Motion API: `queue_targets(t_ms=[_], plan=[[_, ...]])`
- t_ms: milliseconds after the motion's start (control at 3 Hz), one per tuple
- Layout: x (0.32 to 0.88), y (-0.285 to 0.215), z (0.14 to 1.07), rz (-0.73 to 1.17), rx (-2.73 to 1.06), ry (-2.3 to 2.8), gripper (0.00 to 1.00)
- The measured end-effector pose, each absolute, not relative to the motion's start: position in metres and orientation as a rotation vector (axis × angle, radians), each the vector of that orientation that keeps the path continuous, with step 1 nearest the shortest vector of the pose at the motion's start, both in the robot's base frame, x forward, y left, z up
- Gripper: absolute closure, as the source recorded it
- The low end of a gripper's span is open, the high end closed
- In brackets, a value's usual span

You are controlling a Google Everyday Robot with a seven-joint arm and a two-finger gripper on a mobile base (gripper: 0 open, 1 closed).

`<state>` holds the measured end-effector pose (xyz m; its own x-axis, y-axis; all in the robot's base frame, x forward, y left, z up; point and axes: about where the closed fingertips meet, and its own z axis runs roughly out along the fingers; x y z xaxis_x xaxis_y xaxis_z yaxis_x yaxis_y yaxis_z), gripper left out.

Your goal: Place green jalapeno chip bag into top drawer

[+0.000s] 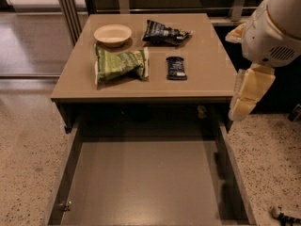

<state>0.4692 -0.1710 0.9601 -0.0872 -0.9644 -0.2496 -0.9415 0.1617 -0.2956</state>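
While top drawer point(146, 182) stands open, bare-bottomed, green jalapeno chip bag point(120, 64) lies on table point(207, 74); gripper point(283, 214) at right, state unclear.

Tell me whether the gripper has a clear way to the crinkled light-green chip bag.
Probably yes: the gripper hangs right of the tan table, the light-green chip bag lies uncovered, and only a flat dark bar wrapper lies between.

On the table point(207, 81), left half, you have the green jalapeno chip bag point(121, 64) | bowl point(113, 34) just behind it | right half: bar wrapper point(176, 68), second chip bag point(164, 33) behind | top drawer point(146, 182) juts out below the table's front edge | your gripper point(245, 98) hangs beside the table's front right corner
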Motion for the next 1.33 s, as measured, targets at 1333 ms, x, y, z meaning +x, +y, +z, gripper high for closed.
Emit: queue_targets(t_ms=[1333], plan=[[0.507, -0.131, 0.936, -0.071, -1.868, 1.932, 0.0]])
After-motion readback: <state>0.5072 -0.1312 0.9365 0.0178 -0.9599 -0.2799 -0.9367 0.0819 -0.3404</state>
